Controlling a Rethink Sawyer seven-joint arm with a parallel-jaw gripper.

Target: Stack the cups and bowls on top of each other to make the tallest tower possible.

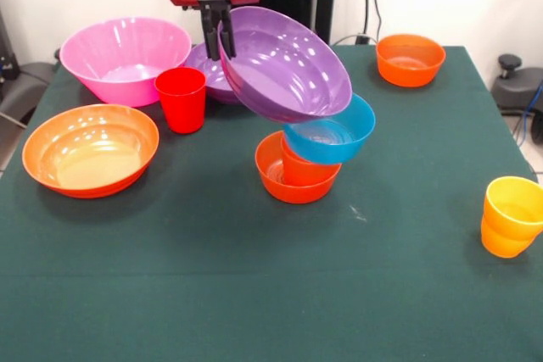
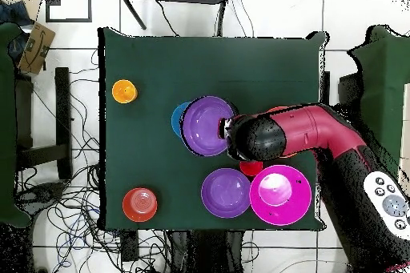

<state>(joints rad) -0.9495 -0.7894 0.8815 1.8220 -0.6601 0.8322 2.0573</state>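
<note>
The tower stands mid-table: a small orange bowl (image 1: 288, 184) holds an orange cup (image 1: 304, 169), and a blue bowl (image 1: 333, 135) sits tilted on the cup. A wide purple bowl (image 1: 288, 74) hangs steeply tilted over the blue bowl. My gripper (image 1: 219, 40) is shut on the purple bowl's left rim, one finger on each side. In the overhead view the purple bowl (image 2: 205, 126) covers most of the blue bowl (image 2: 176, 118), with the gripper (image 2: 231, 130) at its rim. A red cup (image 1: 181, 97) stands upright to the left. A yellow-orange cup (image 1: 512, 216) stands at the right edge.
A second purple bowl (image 1: 206, 72) sits behind the gripper. A large pink bowl (image 1: 125, 57) and a large orange bowl (image 1: 89, 148) are on the left. Another small orange bowl (image 1: 410, 58) is at the far right corner.
</note>
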